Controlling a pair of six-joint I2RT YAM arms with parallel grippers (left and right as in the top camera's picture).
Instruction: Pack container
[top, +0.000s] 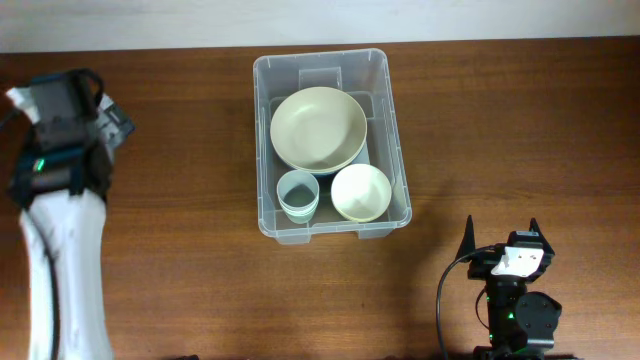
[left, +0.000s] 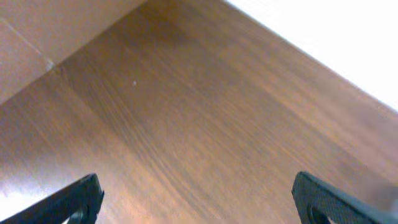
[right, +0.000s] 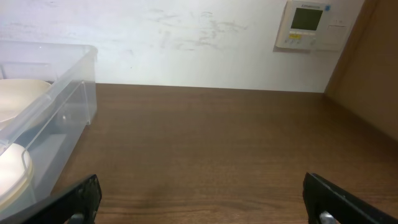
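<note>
Container (top: 330, 232) sits mid-counter (top: 520, 120), toward the far edge, and it's loaded. The big bowl (top: 318, 128) fills the back, the cup (top: 298, 194) is front left and the small bowl (top: 361, 191) front right. Those two stand just beside each other, close under the big bowl's near rim. Nothing loose shows on the wood around it.

Left fingers (left: 78, 198) are spread wide over bare counter, holding nothing, well off to the container's left. Right fingers (right: 339, 200) gape too, empty, low at the near right, looking past the container's corner with bare counter between them.

My read: the packing looks as good as done, and this is the stand-off, arms clear. To do it well, hold both sets of fingers wide and away from the rim so nothing snags that thin plastic wall.

If another item is to go in, free room is slim: the strip right of the big bowl, or nested inside a bowl. So come straight down from above, not in from the side, and release low so nothing tips. The cup may be a stack; hard to tell from up here. Whether a lid is due, nothing in view says.
</note>
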